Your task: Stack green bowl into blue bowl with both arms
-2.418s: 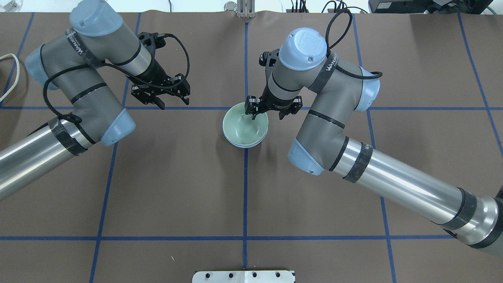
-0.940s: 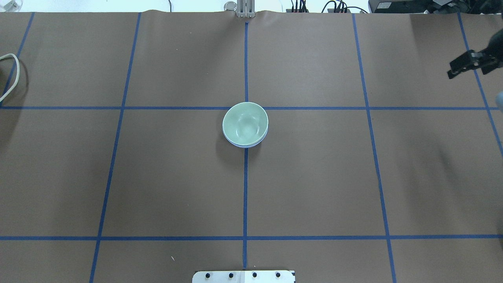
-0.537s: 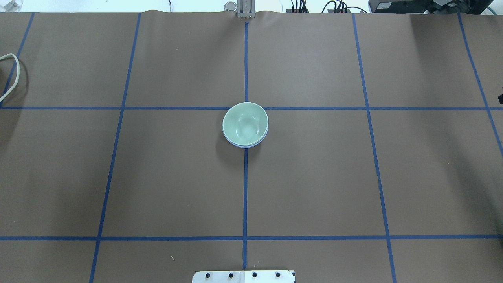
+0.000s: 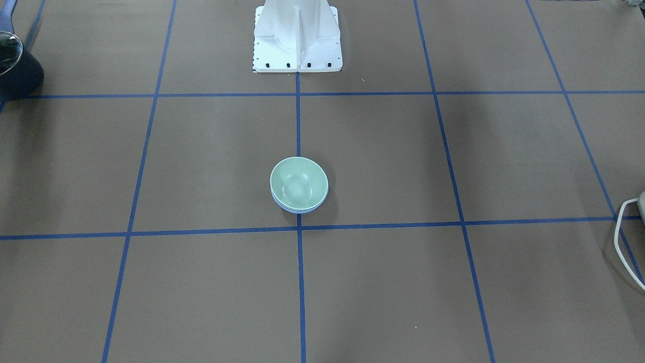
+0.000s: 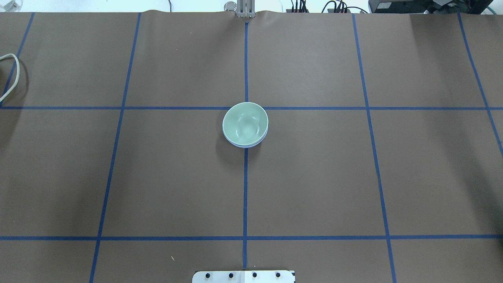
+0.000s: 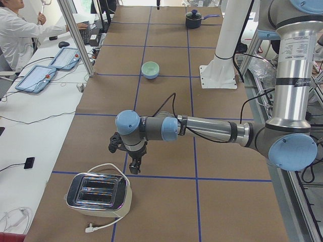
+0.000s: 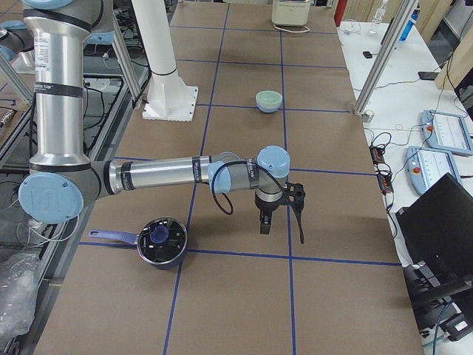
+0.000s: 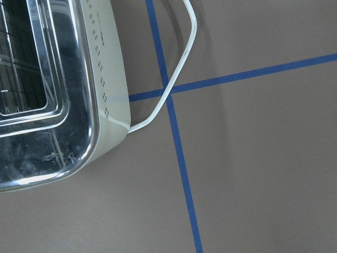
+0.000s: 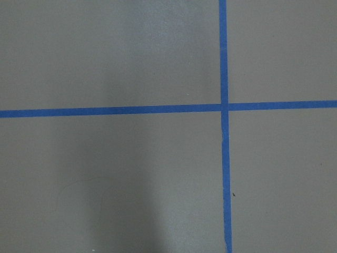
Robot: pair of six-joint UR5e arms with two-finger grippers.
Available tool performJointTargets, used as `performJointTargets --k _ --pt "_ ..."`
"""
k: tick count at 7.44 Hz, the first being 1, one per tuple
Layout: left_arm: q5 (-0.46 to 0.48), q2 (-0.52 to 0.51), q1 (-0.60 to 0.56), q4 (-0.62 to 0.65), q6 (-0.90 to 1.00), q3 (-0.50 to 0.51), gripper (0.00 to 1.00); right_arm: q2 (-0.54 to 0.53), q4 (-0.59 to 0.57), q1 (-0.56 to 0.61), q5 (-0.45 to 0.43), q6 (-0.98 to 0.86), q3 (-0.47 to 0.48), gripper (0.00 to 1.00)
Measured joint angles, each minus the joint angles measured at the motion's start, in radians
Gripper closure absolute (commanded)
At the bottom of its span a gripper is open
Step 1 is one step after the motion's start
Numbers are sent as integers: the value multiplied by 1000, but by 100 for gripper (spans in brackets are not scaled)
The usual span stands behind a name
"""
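The green bowl (image 5: 245,124) sits nested in the blue bowl (image 5: 244,146), at 6 o'clock of the tape crossing (image 5: 246,108) in the overhead view, so stacking looks done; the left gripper (image 6: 132,162) and right gripper (image 7: 279,220) hang well apart from them, and their jaws stand wide open.

The green bowl (image 5: 244,122) sits nested in the blue bowl (image 5: 245,146) (only its lower rim shows).

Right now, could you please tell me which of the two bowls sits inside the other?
The green bowl: it is nested on top, inside the blue bowl, whose rim just peeks out beneath it.
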Motion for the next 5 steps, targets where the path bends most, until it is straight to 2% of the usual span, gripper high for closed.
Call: performJointTargets --k 5 --pt "-1 6 -1 0 -1 10 2 -3 6 0 1 -1 2 0"
